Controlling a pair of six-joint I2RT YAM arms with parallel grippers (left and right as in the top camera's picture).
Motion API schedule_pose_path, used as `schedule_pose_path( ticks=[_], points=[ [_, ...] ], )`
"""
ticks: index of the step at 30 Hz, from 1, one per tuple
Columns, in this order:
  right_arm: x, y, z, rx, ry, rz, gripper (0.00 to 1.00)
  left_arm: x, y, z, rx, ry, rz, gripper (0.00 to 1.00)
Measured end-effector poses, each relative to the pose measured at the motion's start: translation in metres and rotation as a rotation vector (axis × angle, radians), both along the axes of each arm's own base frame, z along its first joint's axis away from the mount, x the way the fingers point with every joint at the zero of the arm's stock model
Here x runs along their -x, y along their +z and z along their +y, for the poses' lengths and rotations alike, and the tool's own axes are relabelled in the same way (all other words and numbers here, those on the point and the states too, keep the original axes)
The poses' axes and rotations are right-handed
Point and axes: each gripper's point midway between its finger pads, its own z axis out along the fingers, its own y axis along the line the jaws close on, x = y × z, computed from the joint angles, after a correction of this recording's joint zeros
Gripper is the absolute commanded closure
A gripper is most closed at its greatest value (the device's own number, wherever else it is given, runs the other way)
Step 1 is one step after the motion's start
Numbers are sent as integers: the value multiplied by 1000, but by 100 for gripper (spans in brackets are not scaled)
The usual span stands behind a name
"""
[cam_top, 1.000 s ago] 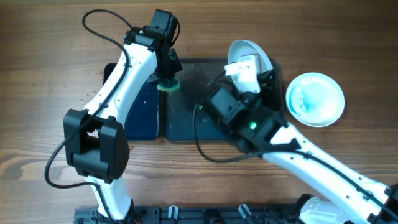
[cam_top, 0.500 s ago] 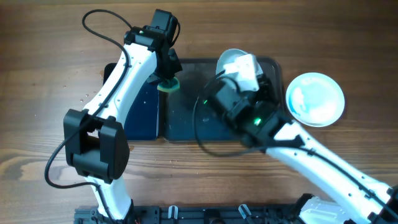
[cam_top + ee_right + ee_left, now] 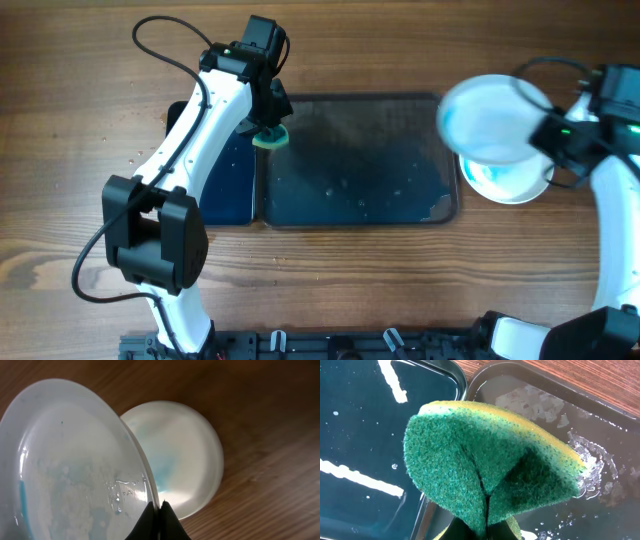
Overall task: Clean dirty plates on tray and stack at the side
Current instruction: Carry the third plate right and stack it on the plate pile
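Right fingers [image 3: 172, 529] pinch the rim of a tilted wet plate [image 3: 75, 470], held just right of the tray [image 3: 350, 150] above the resting plate [image 3: 515, 185] on the bench [image 3: 80, 60], probably for stacking. Left fingers [image 3: 470, 532] squeeze the sponge [image 3: 485, 455] over the tray's left end, out of the way.

The tray [image 3: 360, 150] at frame centre lies open from above. Its upper left corner is blocked by the sponge [image 3: 270, 138] in the left gripper [image 3: 267, 120], whose arm [image 3: 190, 140] slants across the tub [image 3: 225, 185] at left. At right, the held plate [image 3: 487, 118] in the right gripper [image 3: 159, 517] overhangs the tray's right end and covers part of the plate on the table [image 3: 515, 188]. Open table [image 3: 400, 290] runs along the lower frame.
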Motion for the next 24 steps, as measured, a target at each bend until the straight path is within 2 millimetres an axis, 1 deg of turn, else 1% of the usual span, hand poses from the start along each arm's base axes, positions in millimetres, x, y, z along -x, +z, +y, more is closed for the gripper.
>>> schedule_pose_path(
  ticks=[2,3,4,6,8,9,10,12,14,17,18,21,22,24],
  points=[
    [11,-7,-23,-6,-77,19,96,0,0,0,0,0,0,96],
    [17,-16,-35,-6,-115,36,96,0,0,0,0,0,0,96],
    [20,-25,-43,-4,-140,47,96,0,0,0,0,0,0,96],
    [28,-43,-54,-5,-177,75,96,0,0,0,0,0,0,96],
    [32,-60,-58,-6,-192,90,96,0,0,0,0,0,0,96],
    [33,-65,-57,-9,-192,97,94,0,0,0,0,0,0,96],
    [36,-74,-56,-16,-191,111,89,0,0,0,0,0,0,96],
    [41,-86,-53,-25,-192,128,75,0,0,0,0,0,0,96],
    [43,-90,-49,-33,-175,136,64,0,0,0,0,0,0,96],
    [30,-87,-41,-71,-109,81,52,0,0,0,-5,-17,0,96],
    [26,-86,-35,-96,-77,63,48,0,0,1,-7,-24,2,96],
    [18,-84,-21,-135,1,36,42,6,-1,11,-20,-22,32,96],
    [13,-84,-9,-150,51,27,38,7,0,17,-23,-18,40,96],
    [4,-81,14,-159,141,21,32,10,7,37,-31,-1,50,96]
  ],
)
